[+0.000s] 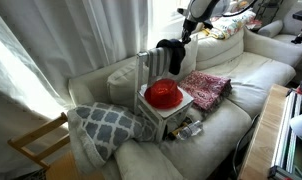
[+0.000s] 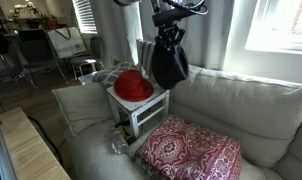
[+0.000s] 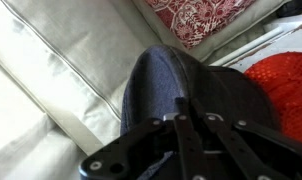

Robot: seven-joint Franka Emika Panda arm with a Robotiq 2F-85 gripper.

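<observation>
Above the sofa (image 2: 241, 112) our pincer (image 2: 169, 36) clamps a dark blue cap (image 2: 169, 64). We see it hang limp by a red hat (image 2: 133, 84).

Home living room. A long cream fabric sofa (image 1: 246, 75) fills the frame, with a grey-and-white lattice-patterned cushion (image 1: 101, 125) at lower left and a red paisley cushion (image 2: 191, 152) at lower centre. Sheer white curtains (image 1: 36, 50) hang at upper left; a bright window (image 2: 276, 25) shows at upper right and dark dining chairs (image 2: 26, 55) at upper left.

2 exterior views share the sofa (image 1: 261, 70); wrist looks down close.
</observation>
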